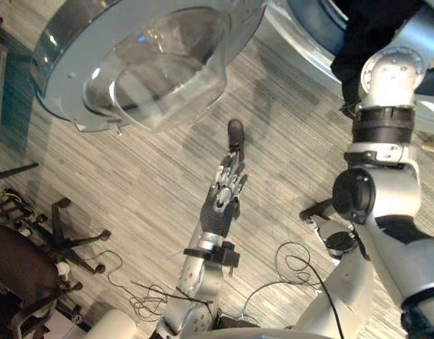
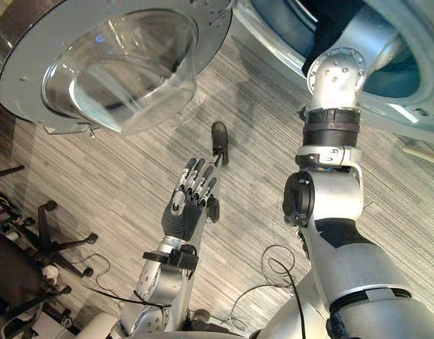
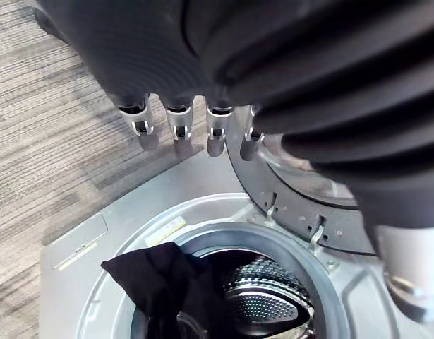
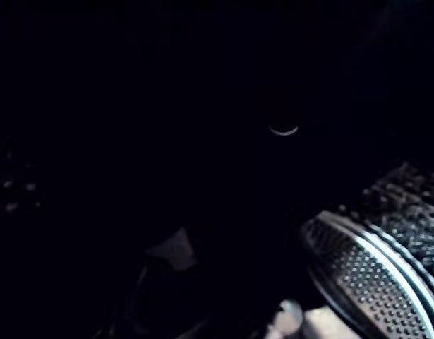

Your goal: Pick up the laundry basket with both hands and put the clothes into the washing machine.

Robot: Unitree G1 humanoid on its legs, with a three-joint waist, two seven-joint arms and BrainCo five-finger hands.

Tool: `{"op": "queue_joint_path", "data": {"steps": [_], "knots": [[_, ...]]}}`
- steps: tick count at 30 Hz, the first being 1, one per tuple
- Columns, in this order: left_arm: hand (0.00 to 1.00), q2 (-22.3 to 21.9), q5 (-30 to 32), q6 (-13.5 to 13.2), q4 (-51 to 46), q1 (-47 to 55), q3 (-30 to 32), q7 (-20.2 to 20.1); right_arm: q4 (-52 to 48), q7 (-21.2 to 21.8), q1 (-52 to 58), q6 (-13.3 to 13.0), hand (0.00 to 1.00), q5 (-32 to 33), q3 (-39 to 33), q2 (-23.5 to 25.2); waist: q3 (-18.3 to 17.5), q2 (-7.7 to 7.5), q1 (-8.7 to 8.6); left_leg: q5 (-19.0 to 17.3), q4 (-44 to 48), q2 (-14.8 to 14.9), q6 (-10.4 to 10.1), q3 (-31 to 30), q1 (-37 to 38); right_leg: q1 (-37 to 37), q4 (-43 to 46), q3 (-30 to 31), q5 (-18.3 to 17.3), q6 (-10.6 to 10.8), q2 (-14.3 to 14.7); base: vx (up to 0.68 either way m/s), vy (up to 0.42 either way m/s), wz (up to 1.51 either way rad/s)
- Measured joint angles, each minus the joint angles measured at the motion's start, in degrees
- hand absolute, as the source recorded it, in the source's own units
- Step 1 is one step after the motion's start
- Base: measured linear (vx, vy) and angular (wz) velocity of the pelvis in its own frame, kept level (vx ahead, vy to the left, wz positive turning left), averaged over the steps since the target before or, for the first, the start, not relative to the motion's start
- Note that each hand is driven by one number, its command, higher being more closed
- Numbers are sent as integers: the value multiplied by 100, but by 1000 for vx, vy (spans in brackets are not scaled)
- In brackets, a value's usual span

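The washing machine [image 3: 118, 219] is at the upper right of the head views, its door [image 2: 33, 78] open at upper left to free the mouth. My right arm [image 2: 329, 198] reaches inside, so my right hand's state I cannot tell. The black garment [image 3: 160, 282] hangs over the rim. My left hand [image 2: 187, 205] hovers mid-frame, spread, empty.

Left hand [image 2: 190, 201] up over the striped floor [image 2: 118, 176], fingers straight, holding nothing. Small dark object [image 2: 219, 143] on the floor just past its fingertips, maybe a shoe, hard to tell. Washer door [image 2: 33, 78] hangs open upper left. Right arm [image 2: 333, 141] reaches into the washing machine [image 2: 269, 32] opening, black cloth [image 2: 329, 25] beside it at the rim. Office chair [image 2: 54, 240] lower left.
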Motion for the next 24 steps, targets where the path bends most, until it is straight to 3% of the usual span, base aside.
{"op": "queue_joint_path", "data": {"steps": [3, 5, 9, 11, 14, 18, 21, 24], "knots": [[0, -3, 2, 27, -1, -4, 2, 84, -34, -161, -195, 9, 0, -13, -33, 22, -24, 39, 33, 38, -138, -18, -6, 42, 83, 20, -53, -4, 0, 1, 10, -1, -7, -1], [0, -22, 1, 29, -2, -5, 30, 72, -276, -173, -227, -52, 0, -13, -79, 8, -30, 49, 109, 171, -156, -35, 93, 34, 89, 41, -89, -46, 0, 1, 2, 28, -31, 4], [0, -141, 0, 53, 1, -7, 229, -118, -242, 420, -166, -26, 0, 45, 10, -100, -31, 104, 112, 185, -151, -38, 104, -114, 151, 266, -175, -228, -1, 3, 15, 18, -27, 6], [0, -163, -5, 42, 0, -7, 265, -230, 161, 956, -52, 538, 0, 187, 733, -462, -49, 157, 89, 183, -150, 4, 101, -155, 194, 337, -263, -234, 11, 24, 90, -11, -23, -10], [0, -158, -54, 99, 6, -14, 256, -283, 467, 1476, -23, 1045, 0, 335, 1470, -462, -50, 157, -70, 136, -153, 99, 48, -156, 238, 392, -328, -244, 28, 13, 206, -34, -26, -16], [0, -149, -59, 199, 30, -18, 239, -284, 465, 1838, 826, 1148, 0, 446, 1564, -26, -58, 150, -222, 50, -154, 190, -52, -86, 486, 641, -543, -224, 117, 17, 345, -17, -42, -17], [0, -149, -55, 200, 43, -19, 263, -284, 160, 1967, 2309, 1244, 0, 360, 1620, 388, -80, 128, -381, 6, -141, 243, -75, -1, 633, 748, -708, -143, 178, 38, 440, -1, -63, -17], [0, -166, -50, 235, 78, -24, 464, -267, -457, 2103, 3778, 1477, 0, -154, 1838, 585, -80, 125, -544, -21, -101, 324, -47, 44, 631, 757, -793, -128, 212, 26, 543, -8, -64, -17]]}}
